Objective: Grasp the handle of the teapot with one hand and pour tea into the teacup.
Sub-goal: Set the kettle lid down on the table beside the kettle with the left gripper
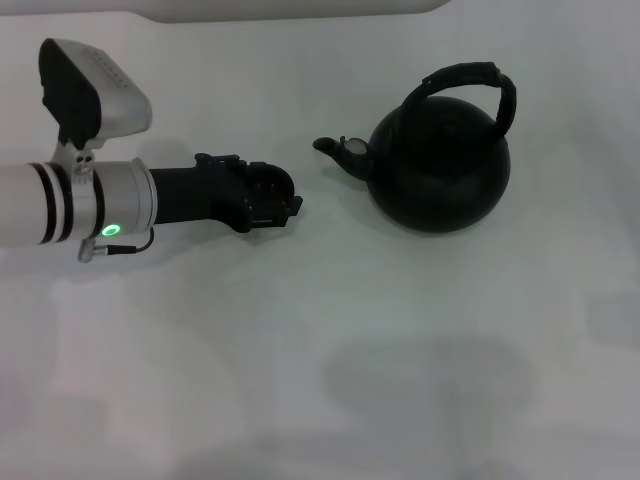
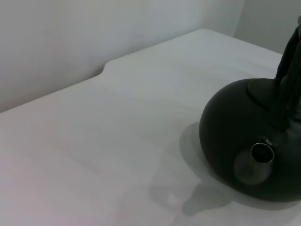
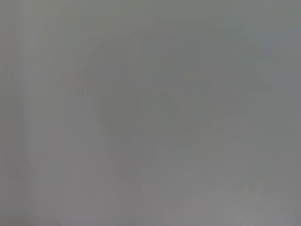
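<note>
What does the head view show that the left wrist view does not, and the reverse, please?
Only the head view shows the left arm reaching in from the left, its hand short of the spout, and the whole arched handle over the teapot. Only the left wrist view shows the spout's open mouth head-on, the table's far edge with its notch, and the wall behind. Both show the teapot standing upright on the white table, untouched. Only the head view shows the dark teacup in the left hand, and neither shows the right arm.

Matte-black teapot [image 1: 440, 175], black textured handle [image 1: 470, 78], pale-spotted spout [image 1: 345, 152], white table [image 1: 300, 350].
</note>
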